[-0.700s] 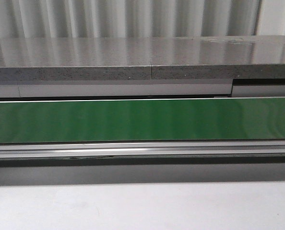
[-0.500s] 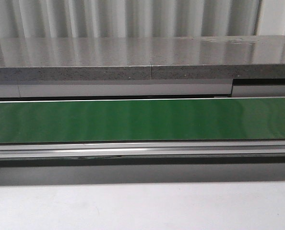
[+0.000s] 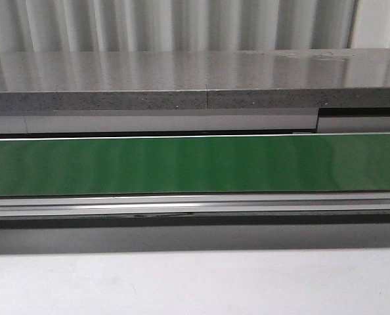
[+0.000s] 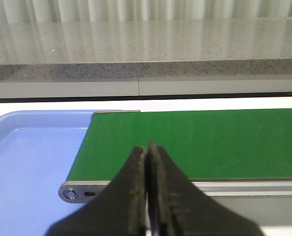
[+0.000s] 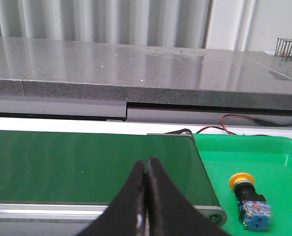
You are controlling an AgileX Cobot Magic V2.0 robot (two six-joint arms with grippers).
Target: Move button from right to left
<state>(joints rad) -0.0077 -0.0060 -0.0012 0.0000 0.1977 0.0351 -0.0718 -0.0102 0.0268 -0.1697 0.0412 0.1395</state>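
The button (image 5: 248, 199) lies on its side in a green tray (image 5: 269, 152), past the right end of the green belt (image 5: 87, 164). It has a yellow cap, black neck and blue block. My right gripper (image 5: 146, 163) is shut and empty over the belt's near edge, left of the button and apart from it. My left gripper (image 4: 147, 147) is shut and empty over the belt's (image 4: 200, 142) left end. A blue tray (image 4: 33, 167) lies beside that end. The front view shows only the belt (image 3: 195, 164), neither gripper nor button.
A grey stone shelf (image 3: 195, 85) runs behind the belt, with a metal rail (image 3: 195, 205) along the belt's front. Red and black wires (image 5: 244, 123) lie behind the green tray. A wire rack (image 5: 289, 46) stands on the shelf far right.
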